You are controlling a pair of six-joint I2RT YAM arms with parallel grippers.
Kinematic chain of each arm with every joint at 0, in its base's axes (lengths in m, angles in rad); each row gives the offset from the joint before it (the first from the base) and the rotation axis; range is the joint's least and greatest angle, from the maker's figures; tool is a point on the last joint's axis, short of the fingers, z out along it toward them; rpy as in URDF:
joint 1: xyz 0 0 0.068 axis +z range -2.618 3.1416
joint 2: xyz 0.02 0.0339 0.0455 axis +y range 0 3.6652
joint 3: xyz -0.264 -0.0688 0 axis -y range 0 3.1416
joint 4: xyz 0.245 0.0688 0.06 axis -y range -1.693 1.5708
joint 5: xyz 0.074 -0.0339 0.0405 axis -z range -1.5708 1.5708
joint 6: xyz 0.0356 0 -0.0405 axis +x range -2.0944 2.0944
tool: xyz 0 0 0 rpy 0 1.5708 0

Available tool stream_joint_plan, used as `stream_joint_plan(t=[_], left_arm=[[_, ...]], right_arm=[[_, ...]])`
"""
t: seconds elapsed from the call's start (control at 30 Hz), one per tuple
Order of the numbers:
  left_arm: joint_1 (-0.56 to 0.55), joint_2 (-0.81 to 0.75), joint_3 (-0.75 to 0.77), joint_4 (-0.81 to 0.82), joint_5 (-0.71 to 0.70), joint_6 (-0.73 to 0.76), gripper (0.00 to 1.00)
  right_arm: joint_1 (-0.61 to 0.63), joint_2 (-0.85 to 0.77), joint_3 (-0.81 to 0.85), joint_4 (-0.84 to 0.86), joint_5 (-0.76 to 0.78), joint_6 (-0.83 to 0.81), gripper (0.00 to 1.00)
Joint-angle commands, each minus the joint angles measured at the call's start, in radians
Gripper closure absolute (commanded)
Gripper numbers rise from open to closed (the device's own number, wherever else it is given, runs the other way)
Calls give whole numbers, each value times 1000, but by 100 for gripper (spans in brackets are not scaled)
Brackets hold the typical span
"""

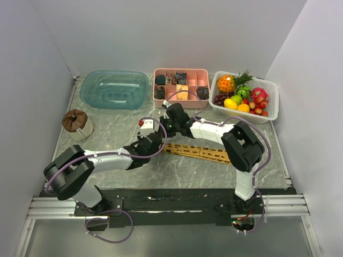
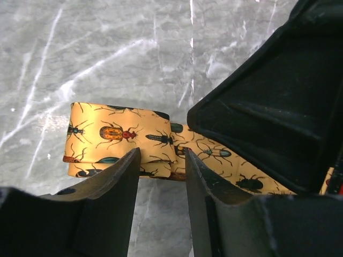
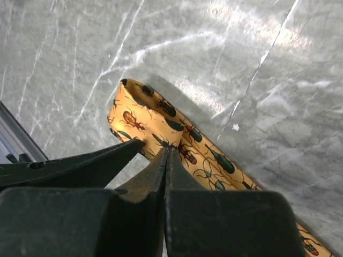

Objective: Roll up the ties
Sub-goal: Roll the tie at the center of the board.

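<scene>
The left gripper [image 2: 162,160] is apart, with the tie's [image 2: 115,142] folded end just past its tips. The right gripper [image 3: 165,152], pressed together, is just above the tie.

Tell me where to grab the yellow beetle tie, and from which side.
Probably the tie at its folded end, from the long edge facing the left tool: the cloth is doubled in a raised loop there, and the right tool crowds the strip beside it.

Golden-yellow tie [image 2: 112,136] printed with beetles, lying flat along the grey marble surface [image 2: 107,53], one end folded back over itself
</scene>
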Motion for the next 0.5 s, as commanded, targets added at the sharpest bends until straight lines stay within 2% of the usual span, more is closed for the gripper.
stream_joint_plan(t=[0.0, 0.13, 0.47], left_arm=[[-5, -26, -10, 63, 40, 10, 56], [-2, -32, -16, 79, 55, 9, 57], [43, -120, -62, 109, 118, -2, 59]], right_arm=[[-12, -54, -18, 38, -42, -12, 100], [-10, -51, -35, 104, -102, -7, 100], [-9, 21, -16, 144, -202, 8, 100]])
